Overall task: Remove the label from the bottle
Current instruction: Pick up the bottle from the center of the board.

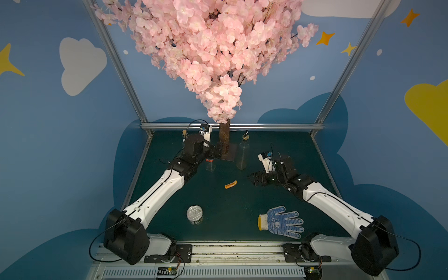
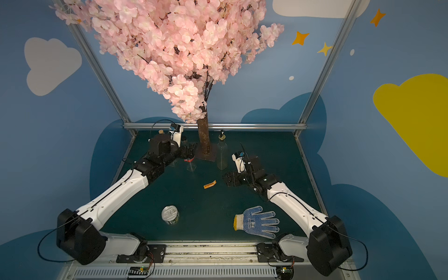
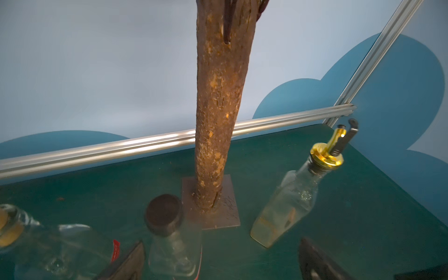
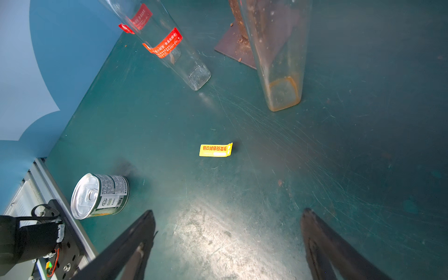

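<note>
**Left jaws open at the bottle, tip-over risk**

Table read as a clock in a top view: the bottle (image 1: 210,166) is at 11, close in, and its red labels (image 4: 164,44) are not off yet. Oil bottle (image 1: 242,155) at 12–1. A loose yellow label (image 1: 230,184) lies dead centre.

Left gripper (image 3: 221,242): jaws apart, nothing held, straddling the bottle's dark cap (image 3: 164,213). Right gripper (image 4: 228,212): spread wide, empty, at 3 of the yellow label.

Risks:
- The bottle is tall, narrow and unbraced. A one-sided finger nudge likely topples it into the trunk (image 1: 224,143) or the oil bottle.
- Right arm is well apart, so a peel pull would drag the bottle rather than lift the label.
- Clear glass makes the edges easy to misjudge.

Unclear:
- The bottle's neck is hidden under the left gripper in both top views.
- Corked bottle (image 3: 7,228) is blurred and cut off.
- Can't tell whether the fingers touch glass.
</note>
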You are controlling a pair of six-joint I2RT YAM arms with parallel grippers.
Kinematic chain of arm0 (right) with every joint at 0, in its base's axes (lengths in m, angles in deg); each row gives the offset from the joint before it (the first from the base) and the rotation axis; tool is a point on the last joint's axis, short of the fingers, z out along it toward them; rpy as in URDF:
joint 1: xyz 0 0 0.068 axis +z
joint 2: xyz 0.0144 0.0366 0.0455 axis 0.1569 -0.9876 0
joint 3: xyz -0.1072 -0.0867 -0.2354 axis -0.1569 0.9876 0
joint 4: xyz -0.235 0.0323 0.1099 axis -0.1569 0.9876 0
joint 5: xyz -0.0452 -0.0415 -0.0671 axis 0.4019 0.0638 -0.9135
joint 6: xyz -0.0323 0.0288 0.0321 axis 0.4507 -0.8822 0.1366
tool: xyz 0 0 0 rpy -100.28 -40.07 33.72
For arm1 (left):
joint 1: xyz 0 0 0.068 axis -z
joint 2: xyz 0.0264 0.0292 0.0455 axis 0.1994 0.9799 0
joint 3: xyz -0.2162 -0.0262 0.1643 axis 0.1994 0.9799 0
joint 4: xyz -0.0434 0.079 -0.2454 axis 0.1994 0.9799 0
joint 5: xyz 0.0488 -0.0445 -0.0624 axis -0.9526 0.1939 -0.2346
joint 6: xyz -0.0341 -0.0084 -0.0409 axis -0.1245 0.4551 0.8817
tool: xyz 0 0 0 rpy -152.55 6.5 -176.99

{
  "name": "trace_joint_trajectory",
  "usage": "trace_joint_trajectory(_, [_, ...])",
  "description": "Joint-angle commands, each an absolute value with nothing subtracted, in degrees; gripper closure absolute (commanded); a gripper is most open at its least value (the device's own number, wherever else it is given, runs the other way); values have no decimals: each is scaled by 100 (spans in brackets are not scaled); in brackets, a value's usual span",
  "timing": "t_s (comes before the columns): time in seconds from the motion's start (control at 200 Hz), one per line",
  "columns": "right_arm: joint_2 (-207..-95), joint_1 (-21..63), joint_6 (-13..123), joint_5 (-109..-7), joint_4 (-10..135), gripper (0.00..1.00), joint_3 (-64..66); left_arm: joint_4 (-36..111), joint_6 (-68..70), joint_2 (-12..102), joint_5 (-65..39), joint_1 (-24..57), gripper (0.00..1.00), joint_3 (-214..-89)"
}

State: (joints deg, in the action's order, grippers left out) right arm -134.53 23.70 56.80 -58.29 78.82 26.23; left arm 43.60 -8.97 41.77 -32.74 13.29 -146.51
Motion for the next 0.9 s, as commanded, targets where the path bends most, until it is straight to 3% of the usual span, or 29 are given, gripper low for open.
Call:
trace_joint_trajectory(0.0, [-13370, 2363, 5677, -5777, 7814, 7, 2716, 4072, -1301, 4426, -3407, 1221, 3, -14895])
trace_joint_trajectory(0.511, [-13359, 2356, 5714, -5861, 7818, 7, 2754, 3485, -1252, 5332, -3260, 806, 7, -15093])
trace_joint_trajectory(0.711, [-13392, 2354, 5701, -5869, 7863, 7, 2749, 3419, -1184, 5420, -3185, 797, 13, -15081])
trace_joint_trajectory(0.896, [-13408, 2357, 5687, -5868, 7859, 7, 2746, 3418, -1120, 5392, -3128, 797, 26, -15007])
